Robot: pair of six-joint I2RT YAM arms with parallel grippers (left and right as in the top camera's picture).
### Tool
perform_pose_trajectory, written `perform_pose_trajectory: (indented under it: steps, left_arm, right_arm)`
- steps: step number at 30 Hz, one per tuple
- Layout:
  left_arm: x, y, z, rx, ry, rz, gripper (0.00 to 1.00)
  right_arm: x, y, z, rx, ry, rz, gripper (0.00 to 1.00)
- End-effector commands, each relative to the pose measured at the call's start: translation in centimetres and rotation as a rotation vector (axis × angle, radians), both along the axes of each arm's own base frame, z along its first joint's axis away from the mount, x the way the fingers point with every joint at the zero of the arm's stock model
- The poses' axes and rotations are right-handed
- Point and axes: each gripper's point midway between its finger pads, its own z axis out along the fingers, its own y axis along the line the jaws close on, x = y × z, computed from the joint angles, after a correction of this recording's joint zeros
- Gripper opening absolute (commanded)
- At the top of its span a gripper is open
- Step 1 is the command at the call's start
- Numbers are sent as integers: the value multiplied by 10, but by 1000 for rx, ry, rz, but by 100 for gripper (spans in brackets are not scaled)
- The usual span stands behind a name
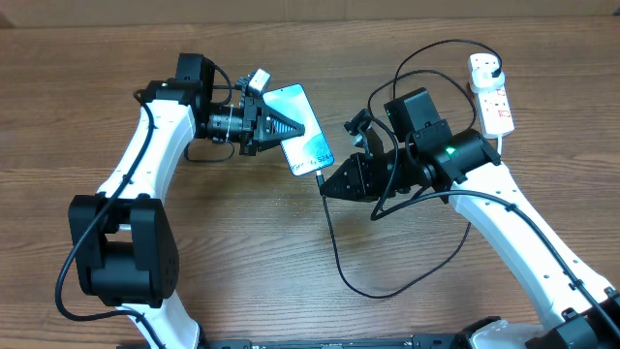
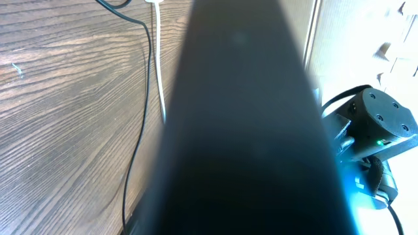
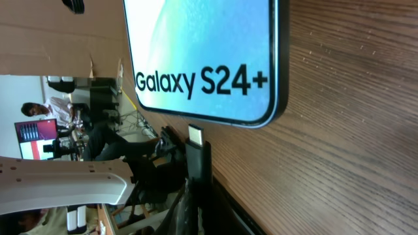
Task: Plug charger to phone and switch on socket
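Note:
The phone (image 1: 305,131) has a bright cyan screen reading "Galaxy S24+" (image 3: 202,59). My left gripper (image 1: 291,126) is shut on its middle and holds it. The phone's dark body (image 2: 241,130) fills the left wrist view. My right gripper (image 1: 327,184) is shut on the charger's black connector tip (image 3: 196,140), which sits just short of the phone's bottom edge, its metal end pointing at it. The thin black charger cable (image 1: 339,257) loops over the table to a white plug (image 1: 494,70) in the white socket (image 1: 491,97) at the far right.
The socket's thick white cord (image 2: 159,65) runs across the wooden table (image 1: 242,252). The black cable loops (image 1: 417,276) lie in front of the right arm. Both arms crowd the table's middle.

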Motion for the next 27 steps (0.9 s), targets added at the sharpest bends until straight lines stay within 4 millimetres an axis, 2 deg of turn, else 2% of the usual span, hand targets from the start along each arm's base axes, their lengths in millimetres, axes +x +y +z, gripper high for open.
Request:
perform_pose_trajectory:
  steps: [1, 27]
  left_arm:
    - [-2, -4, 12, -48, -36, -18, 4]
    - [-2, -4, 12, -48, -36, -18, 4]
  right_arm:
    - [0, 3, 18, 36, -39, 12, 4]
    - [-2, 6, 18, 37, -36, 20, 4]
